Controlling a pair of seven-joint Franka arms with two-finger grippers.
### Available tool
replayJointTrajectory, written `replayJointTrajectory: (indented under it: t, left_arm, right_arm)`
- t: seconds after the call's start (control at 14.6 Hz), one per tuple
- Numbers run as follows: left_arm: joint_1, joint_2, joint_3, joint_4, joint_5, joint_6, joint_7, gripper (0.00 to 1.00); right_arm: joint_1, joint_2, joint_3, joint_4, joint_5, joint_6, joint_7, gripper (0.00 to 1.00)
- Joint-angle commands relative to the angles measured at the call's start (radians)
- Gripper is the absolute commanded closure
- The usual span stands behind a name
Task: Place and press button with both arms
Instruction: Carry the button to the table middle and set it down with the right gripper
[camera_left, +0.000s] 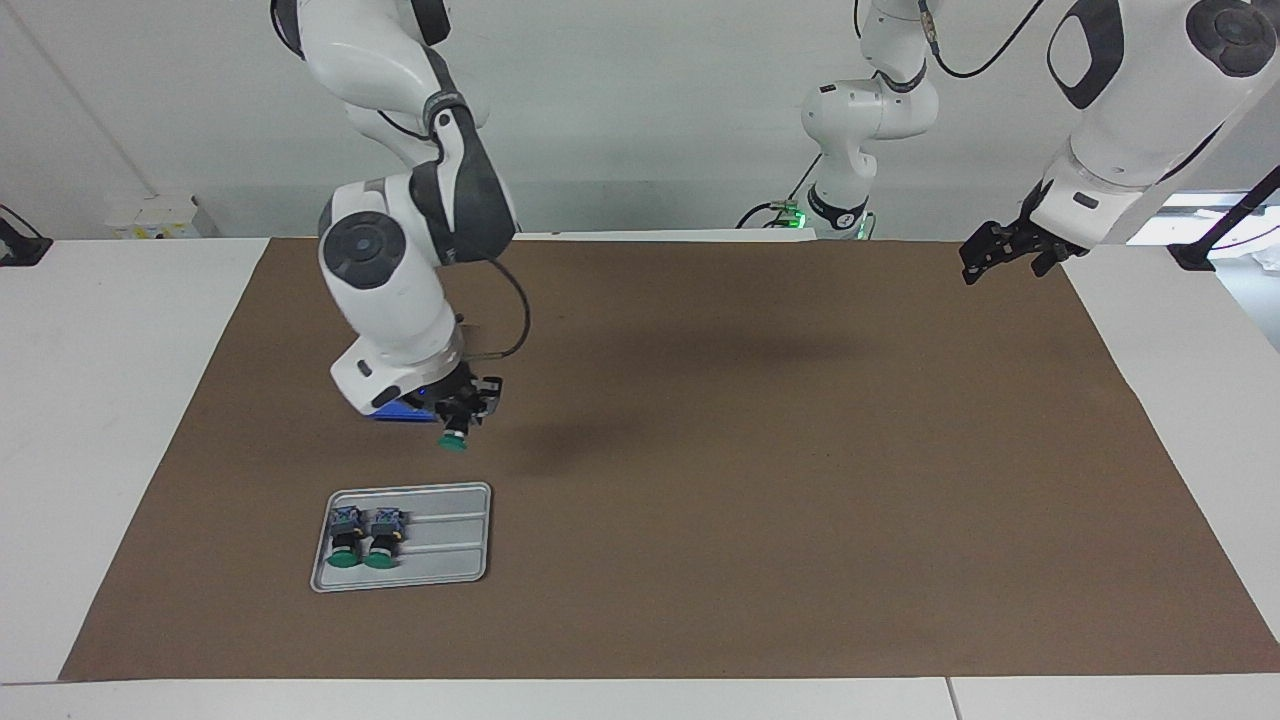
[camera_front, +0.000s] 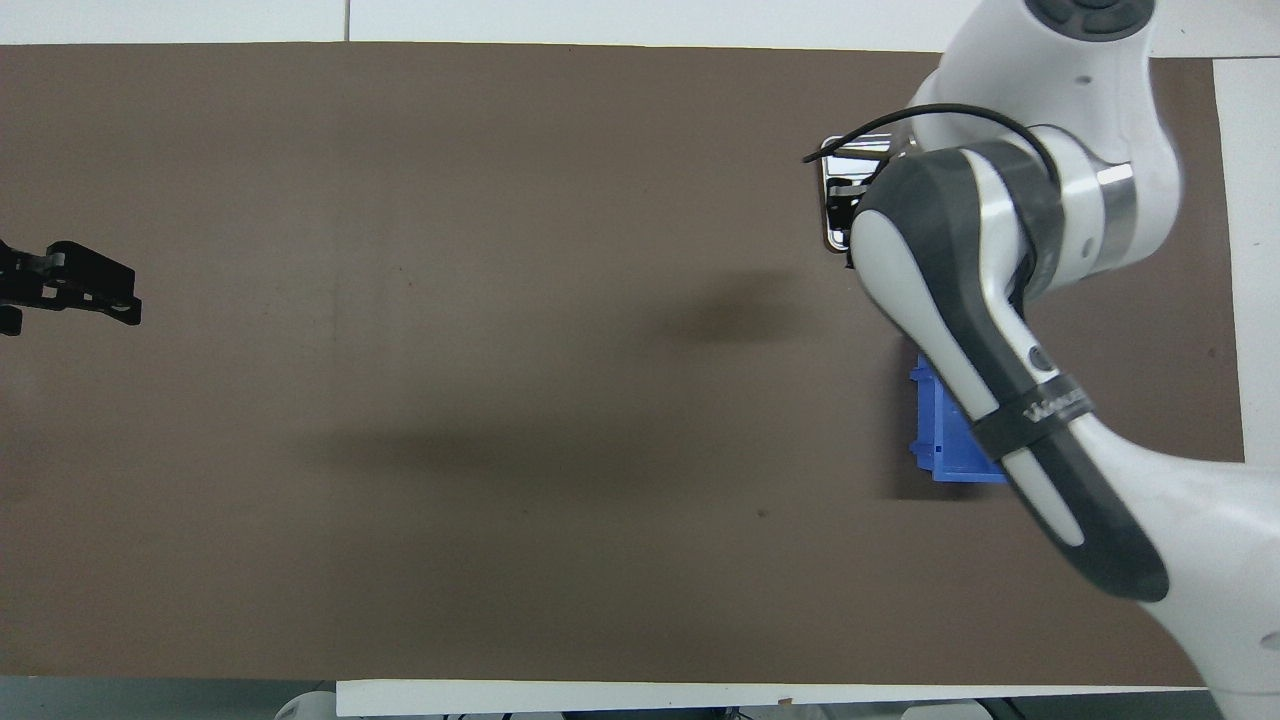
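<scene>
In the facing view, a grey tray (camera_left: 440, 545) lay on the brown mat (camera_left: 760, 470) toward the right arm's end of the table. Two buttons lay side by side in the tray, at its end farthest from the left arm, green caps pointing away from the robots: one (camera_left: 345, 537) nearest that end wall, the other (camera_left: 384, 537) just beside it. The rest of the tray was bare ribbed metal. The right arm (camera_left: 400, 250) reached down over the mat on the robots' side of the tray. Its right gripper (camera_left: 462, 420) was clenched on a third button (camera_left: 455, 436), which hung in the air with its green cap pointing down, clear of the mat. A blue box (camera_left: 395, 412) showed partly under the arm's wrist, nearer to the robots than the tray. The left gripper (camera_left: 1005, 250) waited with its fingers spread, holding nothing, well apart from the tray, at the mat's corner by the left arm's base.

In the overhead view, the right arm (camera_front: 1000, 300) covered most of the tray (camera_front: 835, 190), leaving only a shiny edge. The held button was hidden beneath it, but part of the right gripper showed past the arm, over the tray. The blue box (camera_front: 940, 430) lay nearer to the robots than the tray. The left gripper (camera_front: 75, 285) sat at the mat's edge, well apart from the tray.
</scene>
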Motion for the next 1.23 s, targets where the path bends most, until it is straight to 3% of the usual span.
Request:
replayJointTrajectory:
  t: [0.0, 0.27, 0.48, 0.68, 0.89, 1.16]
  left_arm:
    - [0.001, -0.028, 0.003, -0.033, -0.002, 0.012, -0.004, 0.0]
    - [0.003, -0.028, 0.003, -0.033, -0.002, 0.012, -0.004, 0.0]
    - [0.003, -0.028, 0.003, -0.033, -0.002, 0.014, -0.001, 0.0]
    - [0.003, -0.028, 0.003, -0.033, -0.002, 0.014, -0.004, 0.0]
    - [0.003, -0.028, 0.003, -0.033, -0.002, 0.014, -0.006, 0.0]
    - [0.003, -0.028, 0.003, -0.033, -0.002, 0.014, -0.007, 0.0]
  right_arm:
    - [0.094, -0.006, 0.008, -0.03, 0.032, 0.046, 0.305, 1.0]
    - [0.21, 0.009, 0.008, -0.017, 0.079, 0.086, 0.714, 1.0]
    - [0.267, 0.09, 0.008, 0.019, 0.065, 0.118, 1.15, 0.93]
    - [0.289, 0.15, 0.008, 0.033, 0.066, 0.188, 1.328, 0.91]
    - [0.336, 0.217, 0.006, 0.055, 0.051, 0.282, 1.563, 0.82]
    - [0.364, 0.224, 0.008, 0.02, 0.027, 0.353, 1.662, 0.78]
